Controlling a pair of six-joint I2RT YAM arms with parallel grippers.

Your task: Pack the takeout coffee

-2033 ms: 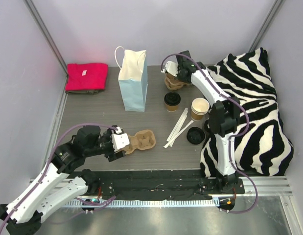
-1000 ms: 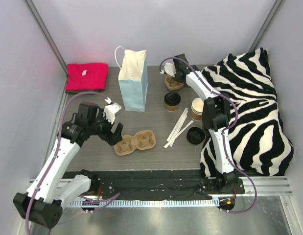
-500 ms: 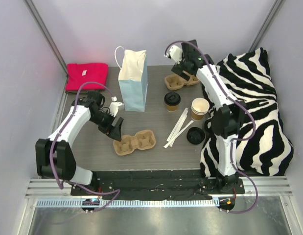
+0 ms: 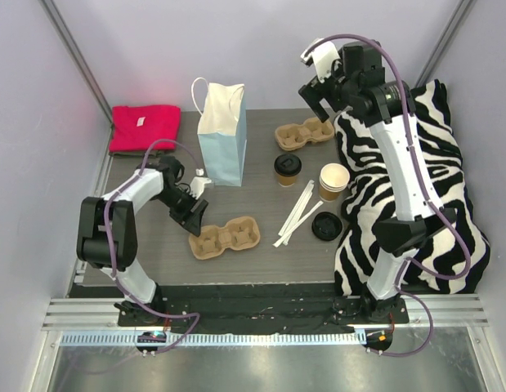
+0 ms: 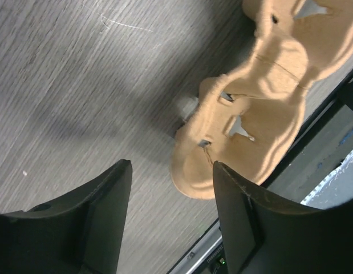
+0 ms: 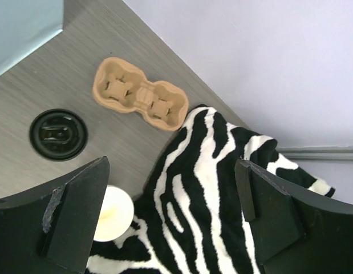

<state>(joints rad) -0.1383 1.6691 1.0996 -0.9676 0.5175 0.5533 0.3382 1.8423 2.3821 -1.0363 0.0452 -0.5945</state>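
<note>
The takeout coffee, a tan paper cup with a black lid, stands upright mid-table. My right gripper hangs open and empty, high above the back right. A brown pulp carrier lies below it. My left gripper is open, low over the table at the left end of a second carrier. Nothing is held between its fingers.
A light blue bag stands upright at the back. An open lidless cup, a loose black lid and white stirrers lie right of centre. A zebra blanket covers the right side; a red cloth lies back left.
My right gripper opened, let go of the far carrier and rose above it. The left arm swung round, bringing its gripper to the near carrier's left end with jaws narrowing.
</note>
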